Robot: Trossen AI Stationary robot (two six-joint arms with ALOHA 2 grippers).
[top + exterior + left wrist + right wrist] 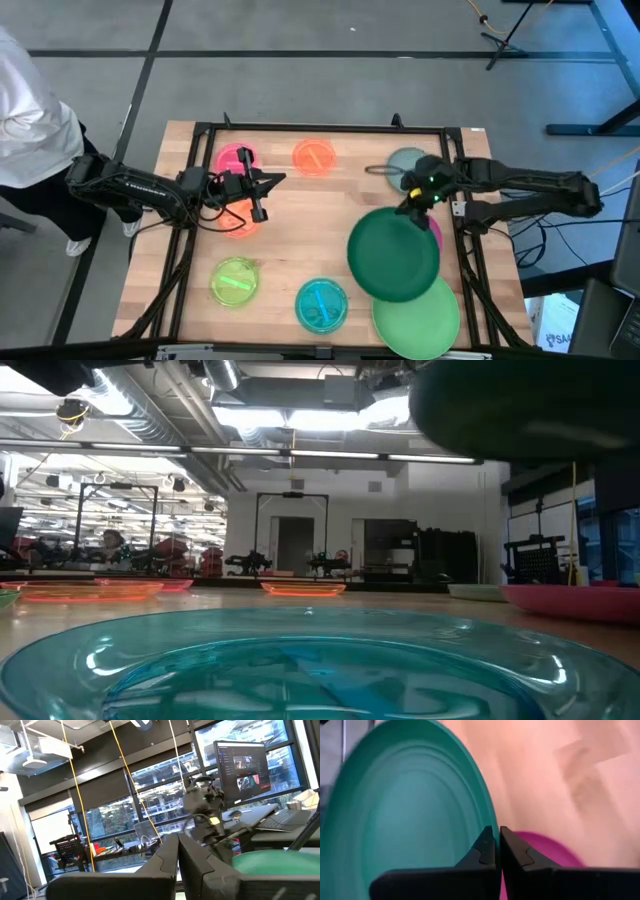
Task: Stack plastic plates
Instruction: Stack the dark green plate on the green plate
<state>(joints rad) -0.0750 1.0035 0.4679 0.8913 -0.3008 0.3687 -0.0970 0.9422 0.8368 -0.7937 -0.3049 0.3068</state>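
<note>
Closest to the low camera, small translucent cyan round plastic plate (322, 303) lies flat at the table's near edge, small translucent yellow-green plate (235, 281) beside it to the left. Large opaque light green plate (425, 318) sits at the near right corner. Over it, large opaque dark green plate (392, 253) is lifted off the wooden table (290, 235), pinched at its rim by the right gripper (412, 203), fingers clamped on the edge in the right wrist view. Large magenta plate (547, 852) lies under and just behind it, mostly covered. Left gripper (272, 181) hovers mid-left, fingers closed on nothing, above a translucent orange plate (238, 220). Farther back: translucent pink plate (234, 158), second orange plate (314, 156), grey-blue plate (403, 163).
</note>
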